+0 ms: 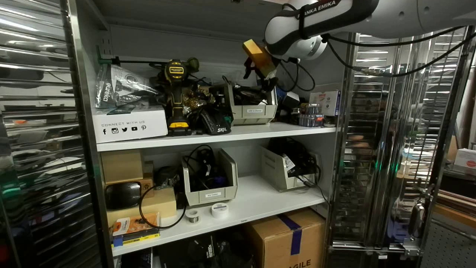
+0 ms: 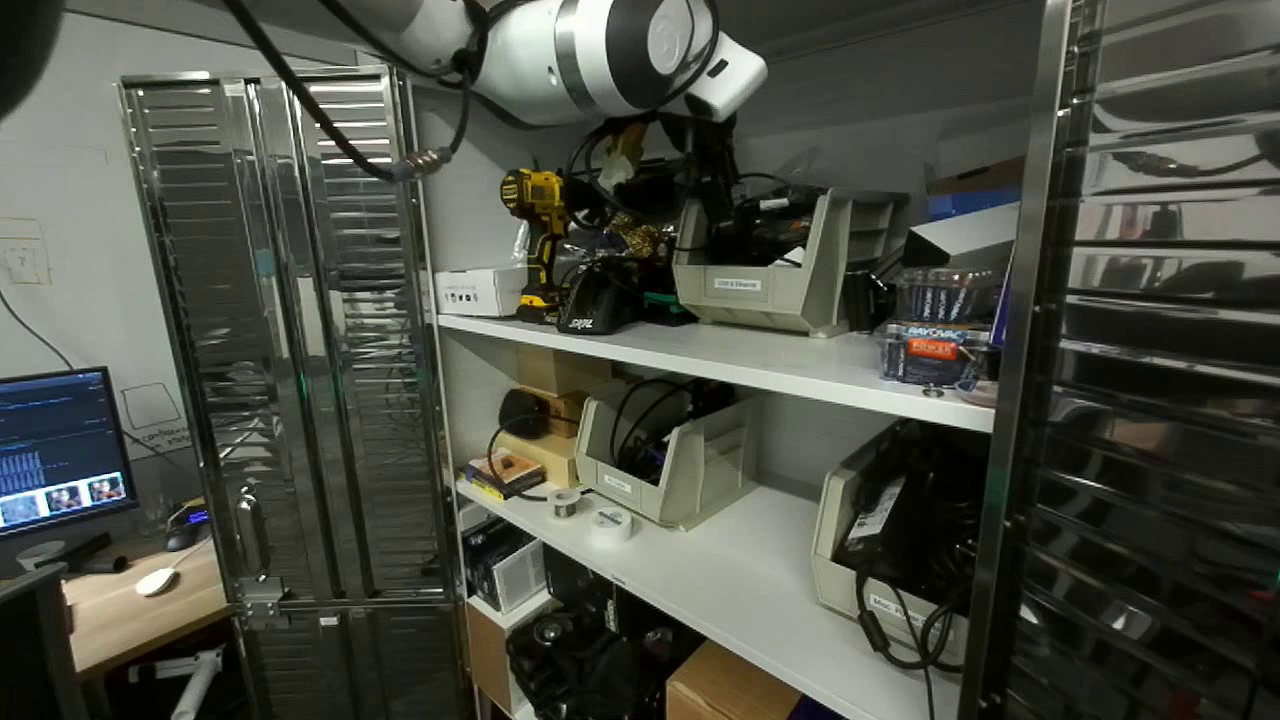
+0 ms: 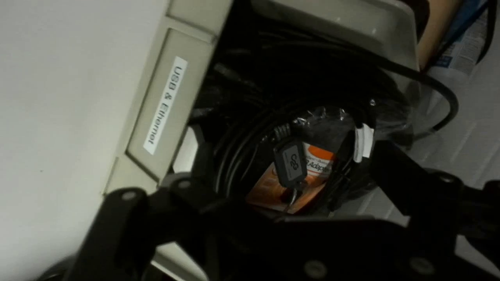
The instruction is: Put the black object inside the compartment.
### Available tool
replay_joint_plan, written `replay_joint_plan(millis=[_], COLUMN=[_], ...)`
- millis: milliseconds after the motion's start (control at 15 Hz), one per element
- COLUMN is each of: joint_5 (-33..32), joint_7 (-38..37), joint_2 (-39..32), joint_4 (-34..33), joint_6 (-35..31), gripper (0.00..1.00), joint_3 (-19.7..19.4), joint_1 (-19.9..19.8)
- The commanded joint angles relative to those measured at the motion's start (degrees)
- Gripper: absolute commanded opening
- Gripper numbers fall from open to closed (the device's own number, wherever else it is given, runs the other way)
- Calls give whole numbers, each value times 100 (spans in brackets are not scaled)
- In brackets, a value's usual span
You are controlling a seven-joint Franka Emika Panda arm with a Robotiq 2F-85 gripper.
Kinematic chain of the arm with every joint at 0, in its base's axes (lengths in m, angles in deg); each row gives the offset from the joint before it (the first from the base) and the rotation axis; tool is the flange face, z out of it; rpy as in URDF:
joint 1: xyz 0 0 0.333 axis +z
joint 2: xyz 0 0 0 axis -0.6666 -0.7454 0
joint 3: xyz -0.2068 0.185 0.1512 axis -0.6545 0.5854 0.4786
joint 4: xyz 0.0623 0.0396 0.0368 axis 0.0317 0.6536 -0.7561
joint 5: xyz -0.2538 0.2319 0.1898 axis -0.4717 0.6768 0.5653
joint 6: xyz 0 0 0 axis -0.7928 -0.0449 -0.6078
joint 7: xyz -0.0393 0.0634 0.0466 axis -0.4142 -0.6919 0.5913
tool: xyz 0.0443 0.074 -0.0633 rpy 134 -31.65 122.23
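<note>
The compartment is the upper bay of the white shelving unit, with its white shelf board in both exterior views. In it stands a grey bin labelled "USB & Ethernet", also in the wrist view, full of black cables. A black adapter marked C2G lies in the bin on an orange packet. Which black thing is the task's black object I cannot tell. My gripper is over the bin, its fingers wide apart on either side of the adapter; it also shows in an exterior view.
A yellow-black drill, a SKIL charger and a white box stand left of the bin. Battery packs stand right. Cable bins are on the lower shelf. Metal doors flank the unit.
</note>
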Motion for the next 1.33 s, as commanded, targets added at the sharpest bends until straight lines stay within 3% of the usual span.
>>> replay_joint_plan(millis=[0, 267, 333, 400, 600, 867, 1133, 1267], joint_5=[36, -3, 151, 535, 1310, 1693, 1115, 763], joint_7=[516, 984, 1333, 1864, 3131, 4412, 5365, 5795], joint_2=[1059, 1999, 2264, 2534, 3343, 4394, 5248, 5495], joint_4=[1417, 2588, 2883, 3159, 3978, 4761, 4997, 4915], joint_6=[86, 277, 469, 696, 1534, 3234, 5423, 6189], gripper=[99, 100, 100, 100, 100, 100, 100, 100], joint_3=[66, -30, 8, -383, -648, -1092, -1451, -1606], joint_1=[-215, -389, -481, -186, -141, -134, -304, -411])
